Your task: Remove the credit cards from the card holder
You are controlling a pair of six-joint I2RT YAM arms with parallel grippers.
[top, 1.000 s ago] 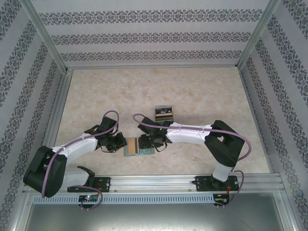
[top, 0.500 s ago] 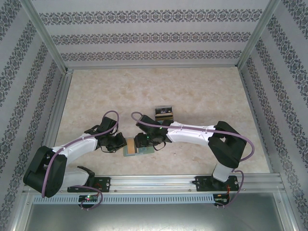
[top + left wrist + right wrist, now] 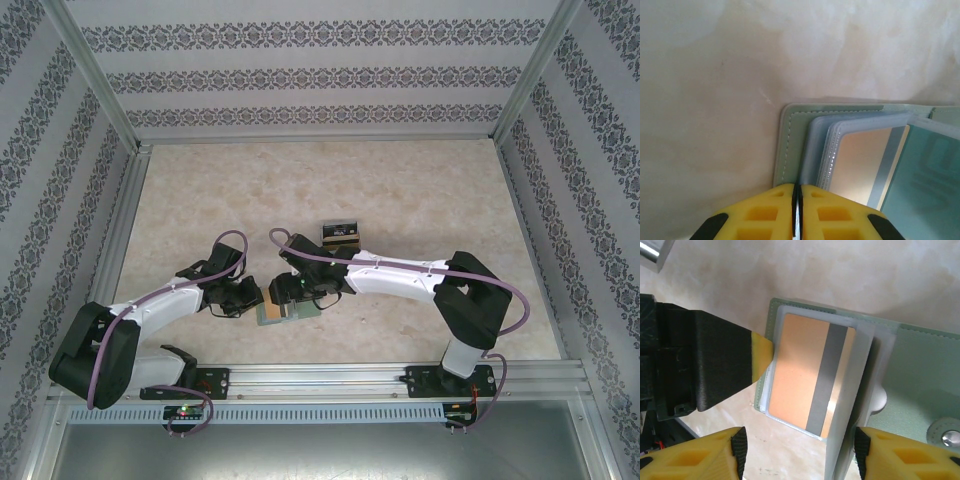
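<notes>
Credit cards (image 3: 800,375): two still pocketed, right fingers now spread over them

The card holder (image 3: 925,365) lies open on the worktop (image 3: 420,190) near its 6 o'clock edge. One tan-gold card (image 3: 865,160) sits in a clear sleeve, with one teal-green card (image 3: 925,175) beside it. Over the last second the right fingers (image 3: 690,455) slid toward 9 o'clock across the holder and widened. They now stand open astride the tan-gold card, gripping nothing, likely lining up a pull. The left fingers (image 3: 770,210), closed together, press the holder's 9 o'clock edge. At 1 o'clock lie two freed cards (image 3: 340,235), black over tan.
</notes>
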